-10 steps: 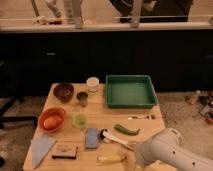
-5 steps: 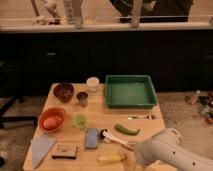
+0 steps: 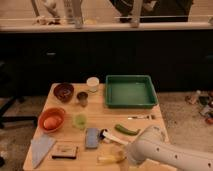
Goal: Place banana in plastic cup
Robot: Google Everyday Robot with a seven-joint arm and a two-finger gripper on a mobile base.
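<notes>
The banana (image 3: pixel 110 159) lay flat near the front edge of the wooden table (image 3: pixel 102 114), long axis running pretty much left-right, with its right end at the gripper (image 3: pixel 123 158). Honestly couldn't tell if the gripper was open or clamped on it. The plastic cup (image 3: pixel 80 120) stood upright further back and left, apart from the banana. Dark cabinets (image 3: pixel 60 60) behind the table, speckled floor (image 3: pixel 180 120) around it.

Wooden table (image 3: pixel 102 116) with green tray (image 3: pixel 131 104), plastic cup (image 3: pixel 80 120), pepper (image 3: pixel 127 130), banana (image 3: pixel 109 159) near front edge, claw (image 3: pixel 123 157) beside it.
</notes>
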